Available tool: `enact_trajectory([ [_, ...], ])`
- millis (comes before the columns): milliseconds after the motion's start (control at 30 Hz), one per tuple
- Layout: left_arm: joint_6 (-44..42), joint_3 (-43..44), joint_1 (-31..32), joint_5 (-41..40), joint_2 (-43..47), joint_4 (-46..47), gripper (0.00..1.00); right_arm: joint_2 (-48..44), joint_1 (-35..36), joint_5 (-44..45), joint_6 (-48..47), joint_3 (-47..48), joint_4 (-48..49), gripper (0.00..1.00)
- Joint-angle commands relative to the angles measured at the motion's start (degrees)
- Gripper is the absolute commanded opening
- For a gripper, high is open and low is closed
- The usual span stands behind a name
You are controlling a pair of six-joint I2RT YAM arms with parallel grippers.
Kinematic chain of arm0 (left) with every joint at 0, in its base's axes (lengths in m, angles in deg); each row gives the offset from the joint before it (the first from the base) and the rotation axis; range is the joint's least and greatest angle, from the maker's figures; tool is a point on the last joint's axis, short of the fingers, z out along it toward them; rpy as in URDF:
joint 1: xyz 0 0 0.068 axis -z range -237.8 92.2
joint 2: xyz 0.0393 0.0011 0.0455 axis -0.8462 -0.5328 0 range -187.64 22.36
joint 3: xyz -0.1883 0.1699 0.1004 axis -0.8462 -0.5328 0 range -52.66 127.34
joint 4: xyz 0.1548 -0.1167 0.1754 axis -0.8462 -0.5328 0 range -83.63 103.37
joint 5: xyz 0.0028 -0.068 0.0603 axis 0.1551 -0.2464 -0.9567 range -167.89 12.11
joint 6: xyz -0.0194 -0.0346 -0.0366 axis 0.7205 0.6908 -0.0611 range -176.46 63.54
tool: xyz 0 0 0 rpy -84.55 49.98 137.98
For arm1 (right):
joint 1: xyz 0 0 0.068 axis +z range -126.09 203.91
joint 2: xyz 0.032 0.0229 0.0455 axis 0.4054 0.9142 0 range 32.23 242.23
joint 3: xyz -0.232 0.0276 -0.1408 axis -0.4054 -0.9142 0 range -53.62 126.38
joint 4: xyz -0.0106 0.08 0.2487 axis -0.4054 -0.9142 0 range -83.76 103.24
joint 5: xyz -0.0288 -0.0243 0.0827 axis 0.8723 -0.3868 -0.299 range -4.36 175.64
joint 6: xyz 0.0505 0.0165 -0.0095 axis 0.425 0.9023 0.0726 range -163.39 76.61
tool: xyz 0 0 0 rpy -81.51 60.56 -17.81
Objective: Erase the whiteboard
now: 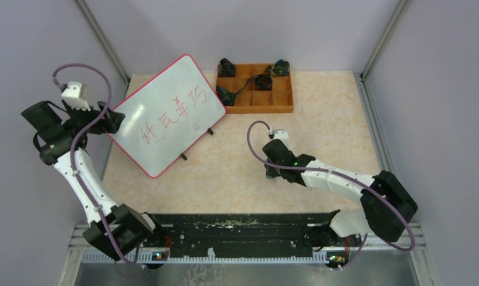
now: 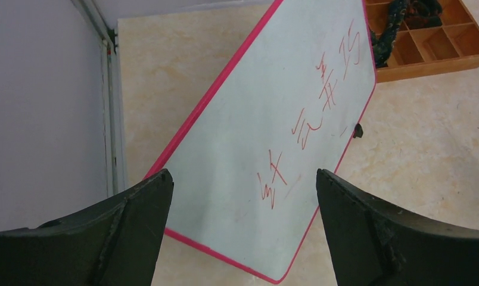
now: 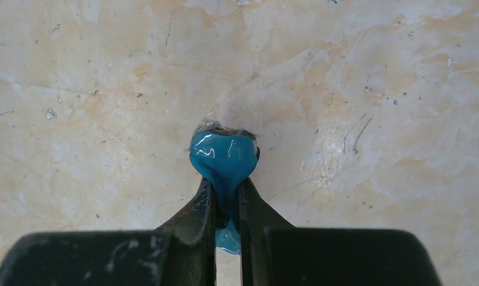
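Note:
The whiteboard [image 1: 165, 113] is white with a thin red rim and red handwriting; it stands tilted on small black feet at the table's left back. It also shows in the left wrist view [image 2: 273, 149]. My left gripper [image 1: 115, 121] is open and empty at the board's left edge; in its own view [image 2: 243, 190] the jaws stand wide apart above the board's near corner. My right gripper [image 1: 271, 173] is low over the table's middle, shut on a small blue plastic-wrapped piece [image 3: 224, 158] that sticks out past the fingertips.
A brown compartmented wooden tray [image 1: 255, 104] with dark rope-like items stands at the back, right of the board. Grey walls and metal rails [image 1: 109, 56] close in the table. A black strip [image 1: 237, 229] runs along the near edge between the arm bases.

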Motion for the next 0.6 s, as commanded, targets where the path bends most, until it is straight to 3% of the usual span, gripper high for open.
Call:
enact_trajectory([
  [0,-3.8,3.8,-9.6,16.2,-4.6,-6.2,0.94,-3.0,-2.2,-2.2,-2.4,-0.3,3.9,0.0],
  [167,-7.6,8.2,-18.5,24.6,-7.8,-11.4,0.94,-3.1,-2.7,-3.1,-3.3,0.0,4.1,0.0],
  [433,-11.7,9.2,-22.9,30.1,-9.9,-15.1,0.95,-1.9,-2.9,-5.6,-4.0,-0.3,5.3,0.0],
  [567,-18.9,9.5,-24.1,32.5,-14.8,-20.1,0.95,-3.4,-2.9,-7.8,-6.2,-0.6,6.0,0.0],
])
